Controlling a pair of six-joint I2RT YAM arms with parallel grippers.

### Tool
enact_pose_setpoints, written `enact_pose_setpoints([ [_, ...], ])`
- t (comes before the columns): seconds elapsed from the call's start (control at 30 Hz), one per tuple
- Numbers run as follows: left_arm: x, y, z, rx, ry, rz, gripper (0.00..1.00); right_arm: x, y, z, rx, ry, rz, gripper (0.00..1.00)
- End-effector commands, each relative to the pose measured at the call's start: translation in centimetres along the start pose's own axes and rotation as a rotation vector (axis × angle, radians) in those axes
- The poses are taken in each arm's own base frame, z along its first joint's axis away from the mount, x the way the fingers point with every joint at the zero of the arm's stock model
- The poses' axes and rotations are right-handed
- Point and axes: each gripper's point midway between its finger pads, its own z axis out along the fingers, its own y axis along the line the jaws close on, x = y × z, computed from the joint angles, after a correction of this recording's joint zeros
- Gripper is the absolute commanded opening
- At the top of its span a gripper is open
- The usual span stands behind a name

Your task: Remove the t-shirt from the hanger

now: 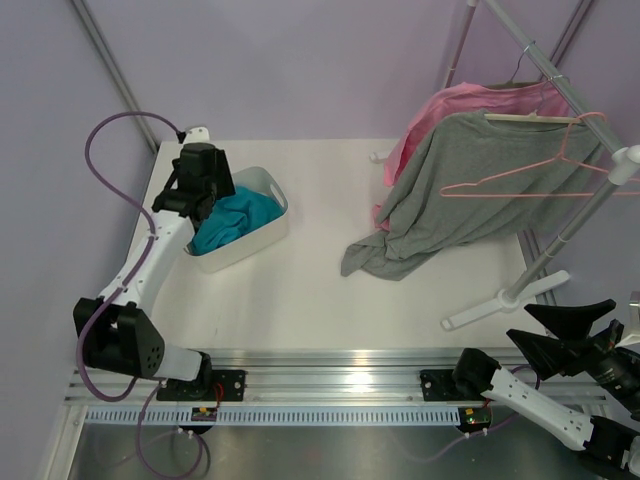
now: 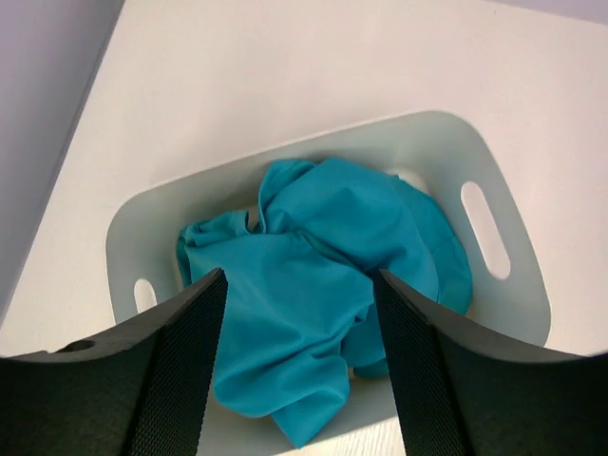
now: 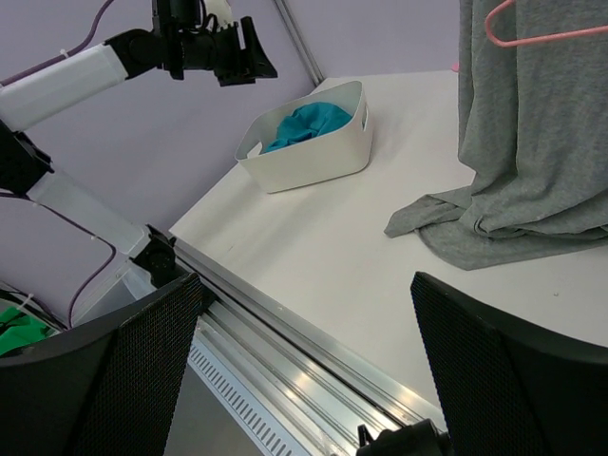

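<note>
The left gripper [image 2: 299,351] hangs directly over a white plastic basket [image 2: 518,285] at the far left of the table [image 1: 380,290]. Its jaws stand well apart with nothing between them, and both fingers [image 2: 180,370] are clear of the cloth below. In that basket lies the teal t-shirt [image 2: 332,228], crumpled in a loose heap that fills most of the floor, with one fold reaching towards the near wall. Well apart from it, on the right side of the table, the thin pink wire hanger [image 1: 530,172] hangs bare from the clothes rail [image 1: 560,75]. Its triangle rests against the front of a grey shirt [image 1: 450,200], whose hem trails onto the tabletop, and a pink shirt [image 1: 440,110] hangs behind that. The right gripper [image 3: 313,370] sits high at the near right edge, jaws spread as wide as they go and empty, pointing across the table towards the basket. Judging by how things lie, the removal itself is done: the t-shirt is off the hanger and deposited, and the step in hand is the let-go over the basket. The next move probably calls only for lifting the left arm straight up, so the fingers do not snag a fold and drag the cloth back out.
</note>
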Motion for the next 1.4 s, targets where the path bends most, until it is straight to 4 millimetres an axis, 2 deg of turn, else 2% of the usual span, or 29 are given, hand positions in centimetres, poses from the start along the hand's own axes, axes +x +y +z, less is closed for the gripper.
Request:
enact_pose_setpoints([
  [0.0,3.8,-0.4,-0.3,0.04,0.109,0.003,0.65,-0.4,0.4,0.6,0.004,-0.005,0.025,1.0],
  [0.03,3.2,-0.9,-1.2,0.084,0.084,-0.017,0.65,-0.4,0.4,0.6,0.006,-0.003,0.03,1.0],
  [0.07,3.8,-1.5,-1.8,0.126,0.083,-0.009,0.65,-0.3,0.2,0.9,0.021,0.003,0.028,0.99],
  [0.1,3.5,-2.2,-2.5,0.171,0.057,-0.016,0.66,-0.3,0.1,1.1,0.032,0.008,0.027,1.0],
  [0.13,1.6,-3.8,-4.9,0.274,-0.025,-0.039,0.7,-0.4,-0.2,1.3,0.054,0.005,0.025,1.0],
  [0.17,2.0,-4.7,-6.0,0.334,-0.04,-0.056,0.99,-0.3,-0.3,1.9,0.078,0.023,0.018,1.0],
  [0.2,0.9,-6.2,-7.7,0.441,-0.097,-0.076,0.99,-0.2,-0.5,2.3,0.101,0.035,0.018,1.0],
  [0.23,0.4,-6.9,-9.3,0.498,-0.137,-0.092,0.99,-0.1,-0.7,2.7,0.123,0.047,0.015,0.99],
  [0.27,-0.8,-7.5,-12.7,0.59,-0.204,-0.118,0.99,0.0,-1.0,3.4,0.16,0.065,0.006,1.0],
  [0.3,-0.2,-7.8,-13.8,0.63,-0.218,-0.124,0.99,0.0,-1.2,3.8,0.179,0.072,0.004,0.99],
  [0.33,-1.1,-8.4,-17.0,0.724,-0.284,-0.131,0.99,-0.1,-1.3,4.2,0.201,0.066,0.014,0.99],
  [0.4,0.1,-9.4,-19.5,0.844,-0.279,-0.119,0.99,-0.2,-1.1,5.2,0.216,0.066,0.036,1.0],
  [0.47,1.2,-10.6,-23.3,1.0,-0.29,-0.072,0.99,0.0,-0.8,6.1,0.219,0.069,0.052,0.99],
  [0.53,3.9,-11.6,-25.5,1.122,-0.258,-0.027,0.99,0.9,-0.5,7.8,0.219,0.079,0.063,1.0],
  [0.57,4.0,-11.0,-27.0,1.149,-0.301,-0.026,0.99,1.6,-0.6,9.0,0.24,0.104,0.054,1.0],
  [0.63,5.8,-10.7,-27.9,1.18,-0.303,-0.013,0.99,2.8,-1.0,11.2,0.29,0.129,0.054,0.99],
  [0.67,6.2,-10.3,-28.3,1.188,-0.307,-0.032,0.99,3.8,-1.1,12.7,0.325,0.171,0.041,1.0],
  [0.7,6.0,-9.4,-29.2,1.197,-0.346,-0.064,0.99,4.0,-1.3,13.5,0.356,0.17,0.045,1.0],
  [0.73,7.6,-9.5,-28.5,1.206,-0.309,-0.073,0.99,4.4,-1.4,14.5,0.377,0.187,0.04,1.0],
  [0.8,9.1,-9.7,-28.2,1.221,-0.267,-0.074,0.99,4.2,-0.3,16.1,0.32,0.157,0.045,0.99],
  [0.83,10.3,-10.0,-27.4,1.216,-0.228,-0.071,0.99,3.9,0.2,16.4,0.289,0.137,0.048,0.99],
  [0.9,11.2,-10.7,-27.2,1.241,-0.184,-0.073,0.99,3.3,1.0,17.3,0.243,0.088,0.059,0.99],
  [1.0,12.0,-11.4,-26.5,1.236,-0.155,-0.063,0.99,3.3,0.8,18.3,0.261,0.073,0.048,0.99],
  [1.13,12.7,-12.5,-26.3,1.25,-0.107,-0.034,0.99,4.8,-0.1,19.9,0.339,0.136,0.018,0.99],
  [1.37,13.3,-13.4,-26.2,1.228,-0.107,0.008,0.99,7.0,-0.3,21.6,0.326,0.169,-0.032,0.99],
])
